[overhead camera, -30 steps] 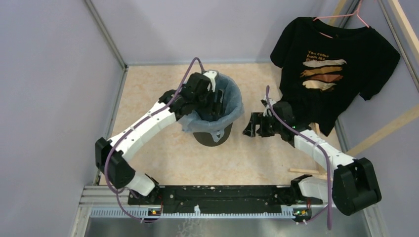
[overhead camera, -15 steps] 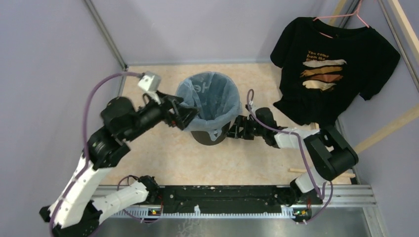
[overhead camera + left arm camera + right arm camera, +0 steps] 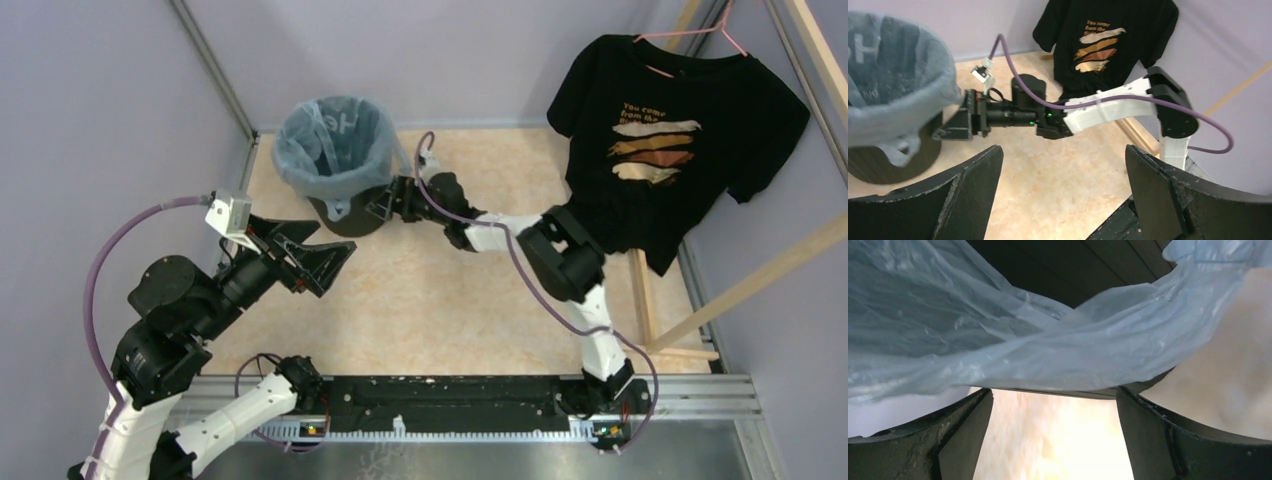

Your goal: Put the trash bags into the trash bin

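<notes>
Withdrawal is the change nearest the arm bases. The left gripper (image 3: 325,258), which a second ago was down in the bin's mouth, has pulled back toward its own side and hangs over the mottled beige tabletop (image 3: 450,310). Its matte black fingers (image 3: 973,200) are spread wide with nothing between them.

Past it, the right gripper (image 3: 385,203) has travelled the same way. It stood close beside the bin before, and its arm is now stretched out long toward the bin's right flank. Its fingers (image 3: 1158,440) are also parted and closed on nothing. From its wrist, bare floor shows between them, with the bag's hem hanging just ahead. I cannot tell whether a fingertip touches the wall or only sits just beside it.

The trash bin (image 3: 345,218) has gone from mid-table to the far-left corner, apparently pushed there. It is round and ribbed-sided, in black plastic. The trash bag (image 3: 330,140) lines it. The bag is thin, crinkled, translucent light-blue film, folded over the rim, with a handle loop drooping outside.

With both grippers let go and the liner seated, the job looks essentially done.

Farthest right, a black printed T-shirt (image 3: 670,130) hangs limp on a pink hanger (image 3: 690,40).
</notes>
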You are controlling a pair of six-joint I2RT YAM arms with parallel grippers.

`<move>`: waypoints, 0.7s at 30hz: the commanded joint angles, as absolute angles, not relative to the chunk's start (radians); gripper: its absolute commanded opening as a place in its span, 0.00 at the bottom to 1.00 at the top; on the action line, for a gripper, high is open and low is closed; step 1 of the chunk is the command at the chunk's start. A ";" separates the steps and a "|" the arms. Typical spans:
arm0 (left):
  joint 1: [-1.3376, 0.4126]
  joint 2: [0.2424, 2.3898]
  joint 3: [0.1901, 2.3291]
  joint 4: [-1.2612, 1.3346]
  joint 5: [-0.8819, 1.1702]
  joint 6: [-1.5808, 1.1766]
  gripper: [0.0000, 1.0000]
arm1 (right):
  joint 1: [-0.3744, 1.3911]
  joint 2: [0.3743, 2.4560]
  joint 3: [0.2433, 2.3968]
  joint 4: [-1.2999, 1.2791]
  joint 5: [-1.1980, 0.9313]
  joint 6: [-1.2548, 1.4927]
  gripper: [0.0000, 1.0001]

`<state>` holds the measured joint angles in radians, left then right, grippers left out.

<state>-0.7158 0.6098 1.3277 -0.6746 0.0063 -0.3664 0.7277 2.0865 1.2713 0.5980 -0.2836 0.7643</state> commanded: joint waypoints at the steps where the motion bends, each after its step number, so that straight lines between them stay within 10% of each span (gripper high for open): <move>1: -0.715 0.587 1.355 -0.746 -0.070 -0.358 0.98 | 0.761 2.339 1.604 0.605 -0.188 0.808 0.94; 11: -0.715 0.601 1.405 -0.812 -0.090 -0.366 0.98 | 0.829 2.962 2.678 0.327 -0.154 0.826 0.98; 21: -0.715 0.588 1.344 -0.758 -0.095 -0.385 0.98 | 0.833 2.462 2.042 0.244 -0.268 0.691 0.99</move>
